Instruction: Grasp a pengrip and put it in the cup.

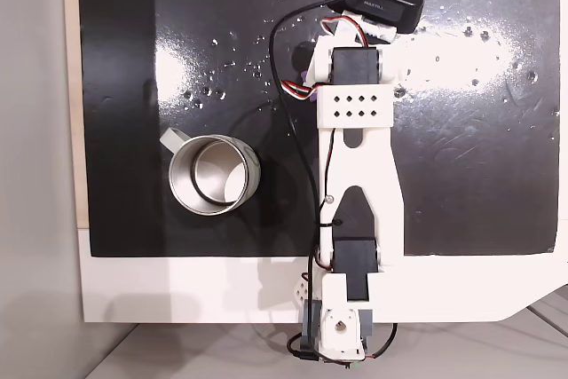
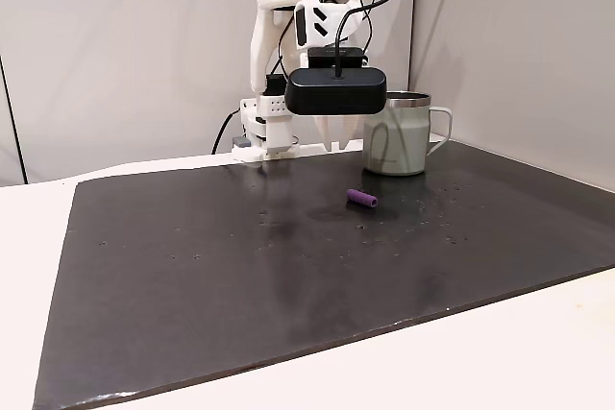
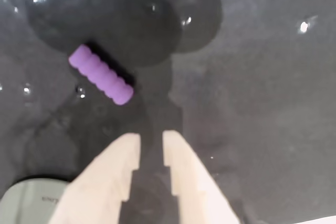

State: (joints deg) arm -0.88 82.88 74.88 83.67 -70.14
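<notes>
On the black mat (image 2: 288, 276), the pengrip (image 3: 101, 74) lies on its side, free and untouched, well in front of the cup (image 2: 396, 136) in the fixed view from the front. In the wrist view it is above and to the left of the gripper (image 3: 151, 141), whose 2 pale fingers (image 3: 122, 156) stand close together with only a narrow gap, holding nothing. This gap looks narrower than the pengrip, so I judge that a descent now would push the piece away instead of taking it. The pengrip is also off the line of the fingers and lies diagonal to them, so a closing could catch only 1 end and make it roll on the smooth mat. The cup (image 1: 213, 175) stands upright, its opening free.
</notes>
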